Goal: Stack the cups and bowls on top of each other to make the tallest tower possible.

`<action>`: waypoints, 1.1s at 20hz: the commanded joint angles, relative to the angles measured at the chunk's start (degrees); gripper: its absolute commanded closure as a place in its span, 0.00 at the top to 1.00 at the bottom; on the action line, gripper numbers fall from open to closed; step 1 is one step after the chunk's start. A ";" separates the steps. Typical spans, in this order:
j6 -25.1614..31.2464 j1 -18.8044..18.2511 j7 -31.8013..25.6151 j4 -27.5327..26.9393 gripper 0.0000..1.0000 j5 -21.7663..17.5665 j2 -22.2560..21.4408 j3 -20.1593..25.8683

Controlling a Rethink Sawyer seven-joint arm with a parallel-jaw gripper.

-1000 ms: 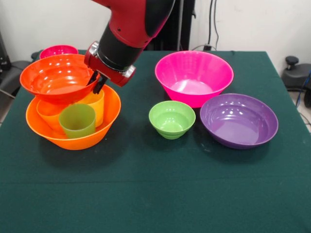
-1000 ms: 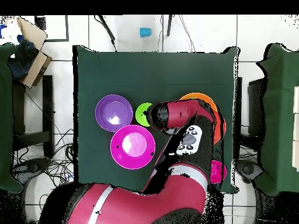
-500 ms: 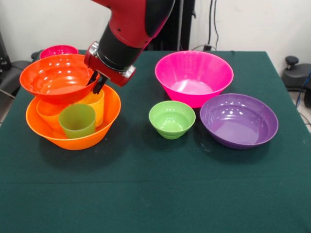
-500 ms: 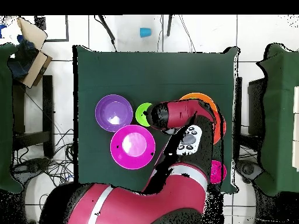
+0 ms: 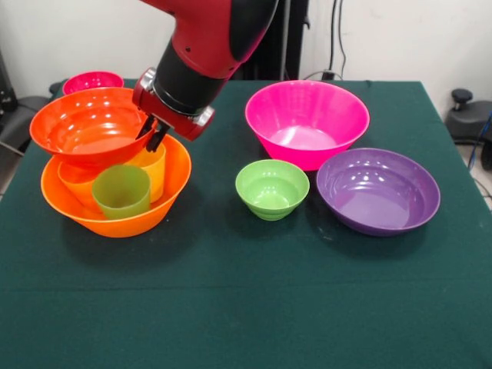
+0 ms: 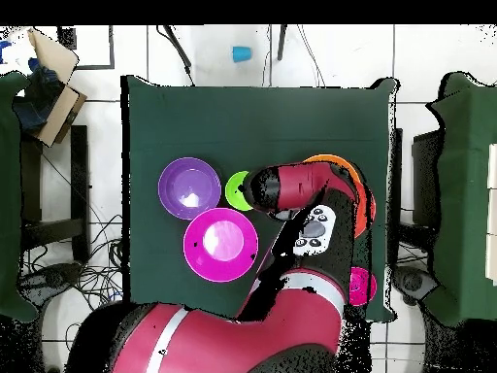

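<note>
The pincer was clamped on the rim of the red-orange bowl, holding it above the cups inside the large orange bowl, the tower's base, near the table's edge.

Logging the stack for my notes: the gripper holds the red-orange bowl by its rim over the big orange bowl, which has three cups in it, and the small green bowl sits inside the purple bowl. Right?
One detail is off. In the front view the small green bowl stands on the table by itself, beside the purple bowl, not inside it. The rest holds: the gripper grips the red-orange bowl at its rim above the big orange bowl with its cups.
</note>
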 commanded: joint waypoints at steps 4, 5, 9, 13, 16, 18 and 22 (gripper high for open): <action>5.47 1.13 3.32 -5.50 0.00 3.43 3.57 6.43; 5.73 1.14 3.24 -5.69 0.00 3.54 3.62 6.48; 6.77 1.38 3.18 -6.27 0.00 3.89 3.75 6.54; 8.01 1.66 3.07 -6.98 0.00 4.40 3.96 6.40; 8.14 1.88 3.41 -7.08 0.00 4.65 4.06 6.34; 8.03 1.99 3.62 -7.23 0.00 4.67 4.23 6.23; 7.75 2.02 3.80 -7.12 0.00 4.65 4.31 6.20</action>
